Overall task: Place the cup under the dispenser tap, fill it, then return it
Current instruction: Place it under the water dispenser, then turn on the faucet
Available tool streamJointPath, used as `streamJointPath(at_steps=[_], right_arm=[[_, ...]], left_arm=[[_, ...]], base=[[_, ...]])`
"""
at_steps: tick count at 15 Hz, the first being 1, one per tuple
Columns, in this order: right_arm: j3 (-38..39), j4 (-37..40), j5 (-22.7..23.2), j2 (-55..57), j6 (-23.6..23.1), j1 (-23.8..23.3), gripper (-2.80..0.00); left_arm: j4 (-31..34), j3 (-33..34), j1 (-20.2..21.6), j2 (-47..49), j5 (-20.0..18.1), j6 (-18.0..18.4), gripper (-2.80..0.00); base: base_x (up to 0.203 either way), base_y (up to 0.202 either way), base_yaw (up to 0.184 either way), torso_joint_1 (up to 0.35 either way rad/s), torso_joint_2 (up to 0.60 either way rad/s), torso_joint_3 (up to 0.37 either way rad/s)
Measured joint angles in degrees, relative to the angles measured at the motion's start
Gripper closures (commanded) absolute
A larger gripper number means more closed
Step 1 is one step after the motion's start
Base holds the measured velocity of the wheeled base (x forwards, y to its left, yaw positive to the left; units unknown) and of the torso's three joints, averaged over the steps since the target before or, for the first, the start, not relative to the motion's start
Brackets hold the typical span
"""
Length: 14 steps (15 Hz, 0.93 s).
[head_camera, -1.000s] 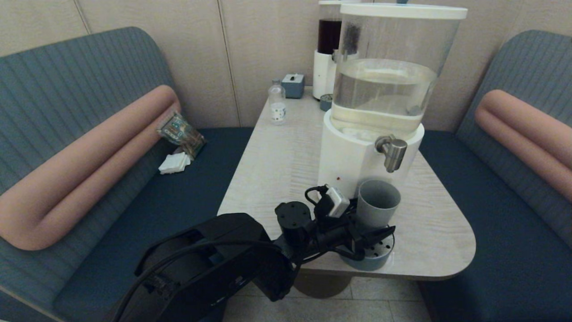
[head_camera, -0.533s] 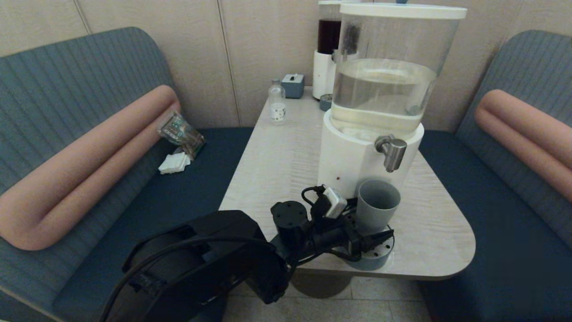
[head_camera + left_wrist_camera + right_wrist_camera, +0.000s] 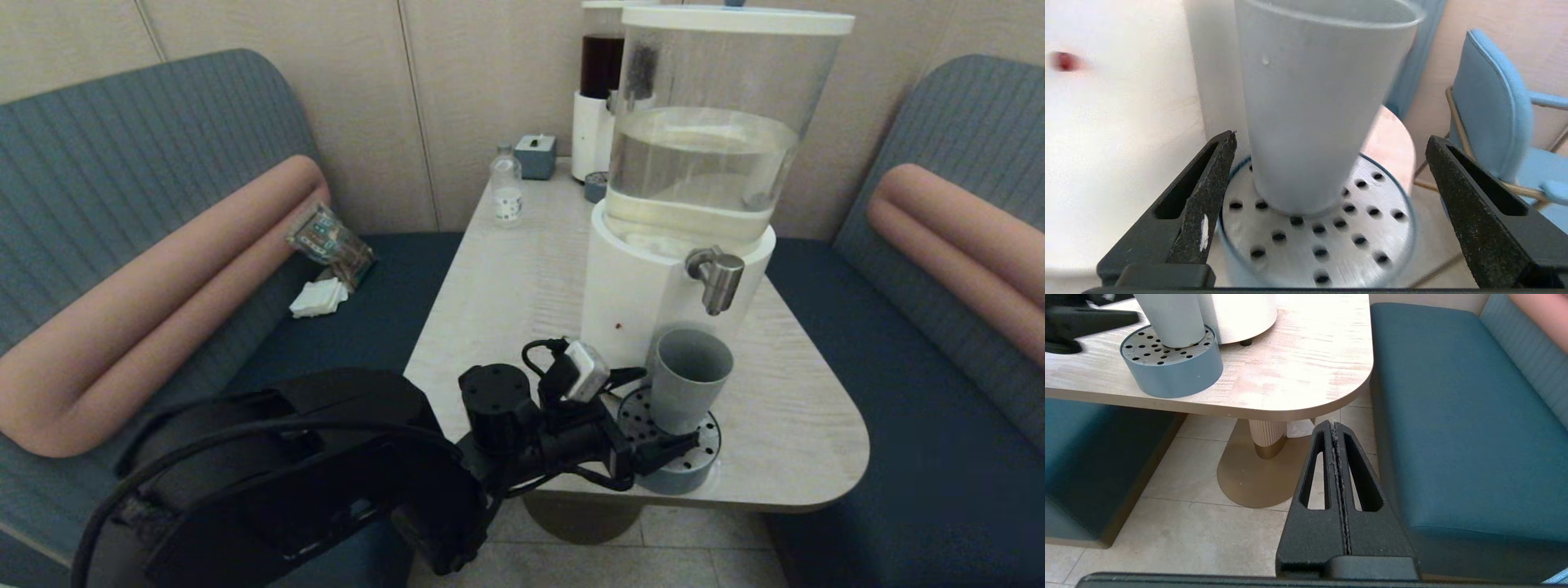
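Observation:
The grey-blue cup (image 3: 690, 380) stands upright on the round perforated tray (image 3: 669, 478), directly beneath the steel dispenser tap (image 3: 717, 279) of the white-based clear-tank dispenser (image 3: 645, 286). My left gripper (image 3: 663, 412) sits just left of the cup, open. In the left wrist view the cup (image 3: 1314, 102) rises between and beyond the two black fingers (image 3: 1208, 196), with a gap on each side, above the tray (image 3: 1331, 253). My right gripper (image 3: 1336, 424) hangs shut in front of the table's near edge beside the right bench; from there the cup (image 3: 1171, 318) and tray (image 3: 1175, 379) show.
A slimmer dark-tank dispenser (image 3: 600, 98), a small clear bottle (image 3: 506, 192) and a blue-grey box (image 3: 535, 155) stand at the table's far end. The tray sits close to the table's near edge (image 3: 694, 498). Benches flank the table; a packet (image 3: 331, 245) lies on the left one.
My left arm has drawn back toward the left and nearer the table edge, its fingers sliding away from the cup. The cup stays on the tray under the tap.

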Motion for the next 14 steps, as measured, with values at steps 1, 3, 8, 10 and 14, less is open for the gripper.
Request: streamJointPath(at_steps=[1, 3, 8, 10, 14], right_arm=[[0.00, 0.00, -0.01, 0.00, 0.01, 0.00, 0.00], [0.00, 0.00, 0.00, 0.00, -0.01, 0.02, 0.00], [0.00, -0.02, -0.01, 0.00, -0.04, 0.02, 0.00], [0.00, 0.00, -0.01, 0.00, 0.00, 0.02, 0.00], [0.00, 0.00, -0.01, 0.00, -0.04, 0.02, 0.00]], left_arm=[[-0.01, 2.42, 0.13, -1.60, 0.04, 0.08, -2.80], [0.00, 8.08, 0.71, -5.48, 0.13, 0.15, -2.80], [0.00, 20.69, 2.63, -17.10, 0.42, 0.11, 0.00], [0.00, 24.98, 3.56, -23.01, 2.53, -0.35, 0.00], [-0.04, 30.51, 6.51, -36.79, 12.82, -3.63, 0.00]], base=[[0.000, 0.000, 0.000, 0.000, 0.00, 0.000], [0.000, 0.000, 0.000, 0.000, 0.00, 0.000], [0.000, 0.000, 0.000, 0.000, 0.00, 0.000], [0.000, 0.000, 0.000, 0.000, 0.00, 0.000], [0.000, 0.000, 0.000, 0.000, 0.00, 0.000]])
